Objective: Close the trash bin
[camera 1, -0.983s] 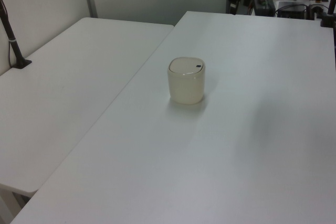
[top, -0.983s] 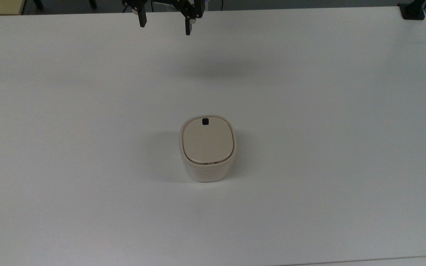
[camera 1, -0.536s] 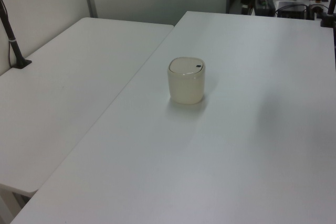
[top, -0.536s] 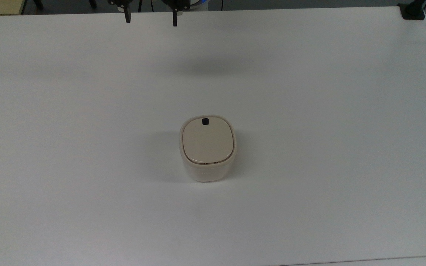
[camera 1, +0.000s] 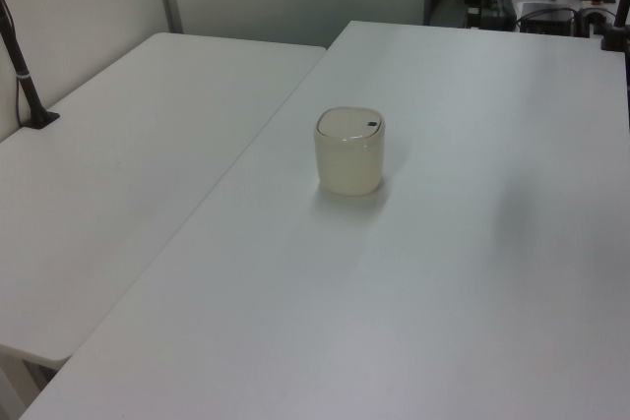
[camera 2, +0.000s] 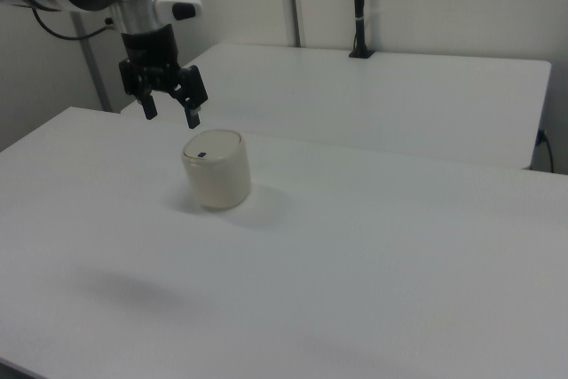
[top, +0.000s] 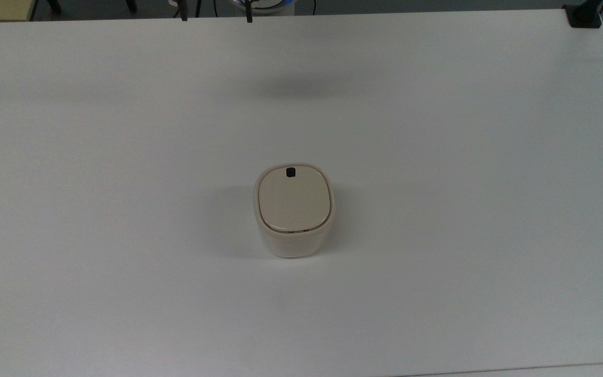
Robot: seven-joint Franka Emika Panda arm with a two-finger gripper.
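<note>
Trash bin (top: 293, 209) seen mid-worktop (top: 464, 157), lid (top: 293, 201) flat, flush with rim; closing judged done. Tool (camera 2: 169, 108) held raised at bin's 12 o'clock in top view, released, empty. Button (top: 290, 172) untouched.

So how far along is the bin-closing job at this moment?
It looks done. The flat beige lid sits level in the rim of the small cream-white plastic trash bin, with the black square button exposed. The black two-finger gripper hangs open above the white table, apart from the bin and holding nothing. Nothing visible is left beyond parking the arm.
</note>
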